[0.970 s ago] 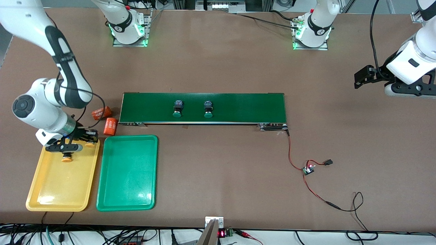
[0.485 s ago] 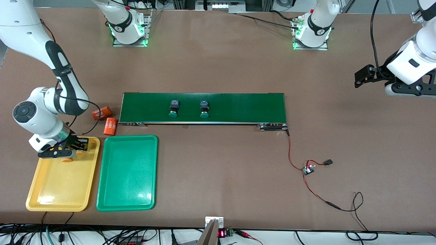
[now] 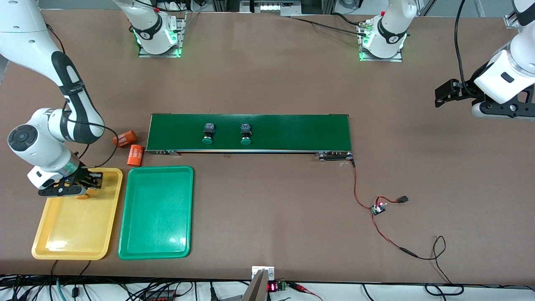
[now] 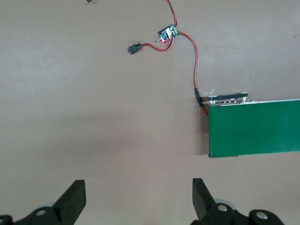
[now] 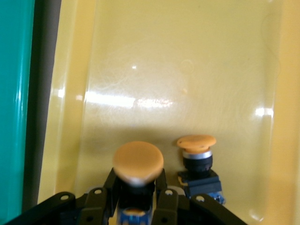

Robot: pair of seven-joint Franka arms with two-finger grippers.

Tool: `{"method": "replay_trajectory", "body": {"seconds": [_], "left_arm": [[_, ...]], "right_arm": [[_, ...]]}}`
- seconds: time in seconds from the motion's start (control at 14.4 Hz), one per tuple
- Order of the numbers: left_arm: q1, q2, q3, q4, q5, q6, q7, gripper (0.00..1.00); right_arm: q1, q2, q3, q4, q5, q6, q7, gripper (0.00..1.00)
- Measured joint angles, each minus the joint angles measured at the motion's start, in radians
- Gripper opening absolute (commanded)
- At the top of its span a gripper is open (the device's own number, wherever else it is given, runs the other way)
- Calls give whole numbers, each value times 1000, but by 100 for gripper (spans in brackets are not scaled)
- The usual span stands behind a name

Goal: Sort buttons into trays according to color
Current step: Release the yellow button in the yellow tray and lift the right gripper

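**Orange-capped buttons at the yellow tray; green-capped pair on the belt**

Brown worktop point(image 3: 271, 83) carried a long dark-green conveyor belt point(image 3: 292, 131) across its middle. Two orange cylinders point(image 3: 130, 147) lay just off the belt's end toward the right arm's end of the worktop, near the yellow tray point(image 3: 62, 234). A small circuit board point(image 3: 378, 207) with red wires lay nearer the front camera than the belt. The green tray point(image 3: 156, 217) sat just beside the yellow tray, holding nothing.

The right gripper point(image 5: 136, 199) was low over the yellow tray's end farthest from the front camera, its fingers clenched on the body of the held orange-capped button point(image 5: 138, 162). That button's long axis ran across the fingers, cap toward the front camera. The second orange-capped button point(image 5: 197, 152) sat in the tray just beside the gripper, its cap pointing the same way.

Two green-capped buttons point(image 3: 226, 133) lay on the belt, well apart from both grippers, caps toward the front camera.

The left gripper point(image 4: 136, 197) waited, released, above bare worktop off the belt's other end.
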Motion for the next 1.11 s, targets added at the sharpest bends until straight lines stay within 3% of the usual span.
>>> {"method": "replay_trajectory", "body": {"seconds": [0.48,0.83,1.11], "left_arm": [[0,0,0,0,0,-1,0,100],[0,0,-1,0,0,-1,0,100],[0,0,-1,0,0,-1,0,100]], "right_arm": [[2,4,19,5,1,-10,64,100],[16,-127,161,-217,1,-30,327,100],[36,-277,267,-319,7,-203,500,100]]}}
